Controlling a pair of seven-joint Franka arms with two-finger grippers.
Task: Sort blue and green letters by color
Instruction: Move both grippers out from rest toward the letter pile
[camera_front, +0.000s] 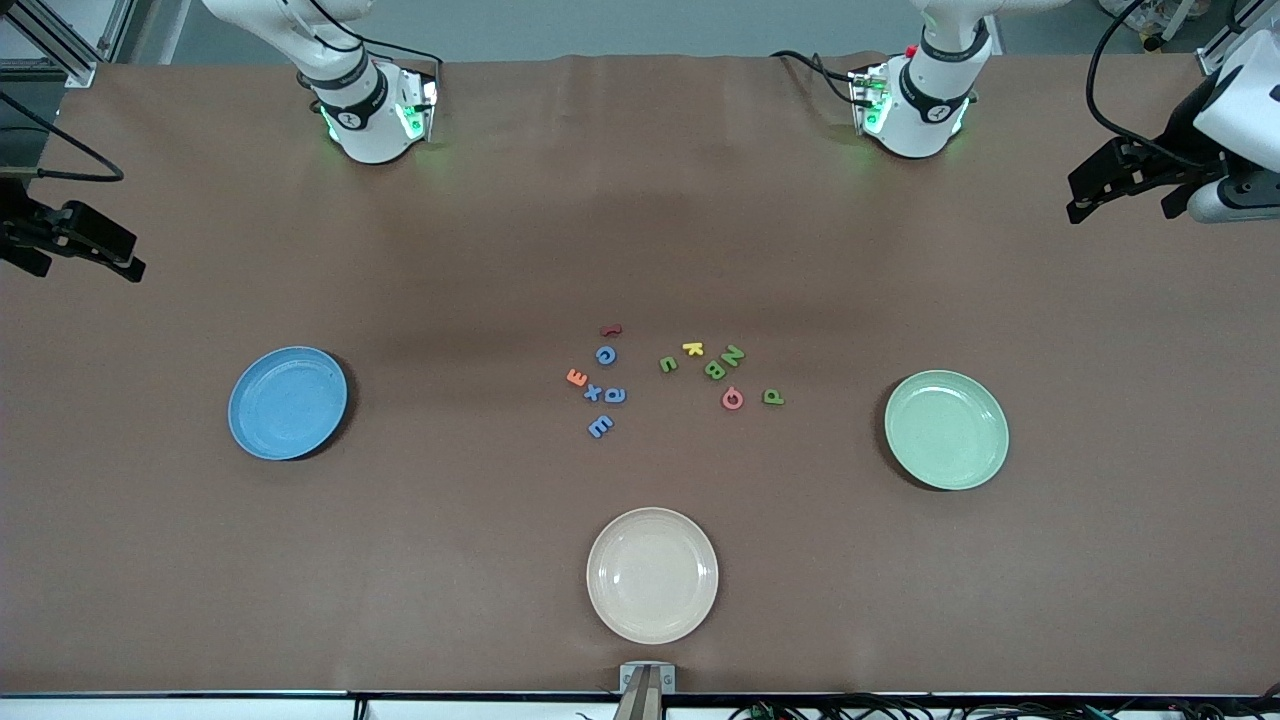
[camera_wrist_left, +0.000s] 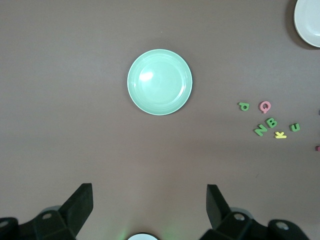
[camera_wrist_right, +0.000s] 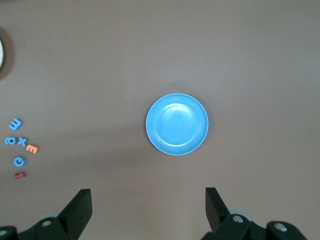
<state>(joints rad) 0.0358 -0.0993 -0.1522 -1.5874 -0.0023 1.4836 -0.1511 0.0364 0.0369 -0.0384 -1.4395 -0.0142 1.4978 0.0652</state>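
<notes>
Cream plate (camera_front: 652, 575) sits nearest the front camera, w/ nothing on it. Next up, mid-table, the foam letters lie loose on the brown tabletop (camera_front: 640, 200), none sorted yet.

Blue letters (camera_front: 604, 393) form a small cluster toward the right arm's end of the pile: four of them, w/ an orange letter (camera_front: 577, 377) just beside and a dark red letter (camera_front: 610, 330) at the cluster's farthest edge. Green letters (camera_front: 722, 364) sit toward the left arm's end: three bunched w/ a yellow K (camera_front: 692, 348), one more apart, beside the pink ring letter (camera_front: 732, 398).

Blue plate (camera_front: 288, 403) at the right arm's end and green plate (camera_front: 946, 429) at the left arm's end both hold nothing.

Farthest up, both arms wait, raised:
- right gripper (camera_wrist_right: 148, 212): jaws spread wide, holding nothing, over bare table near the blue plate
- left gripper (camera_wrist_left: 150, 207): same, wide and unloaded, over bare table near the green plate

Judgement: task at its start. All eight picks remain, prob. blues to the blue plate, greens to the green. Red, orange, yellow, pink stay put.
</notes>
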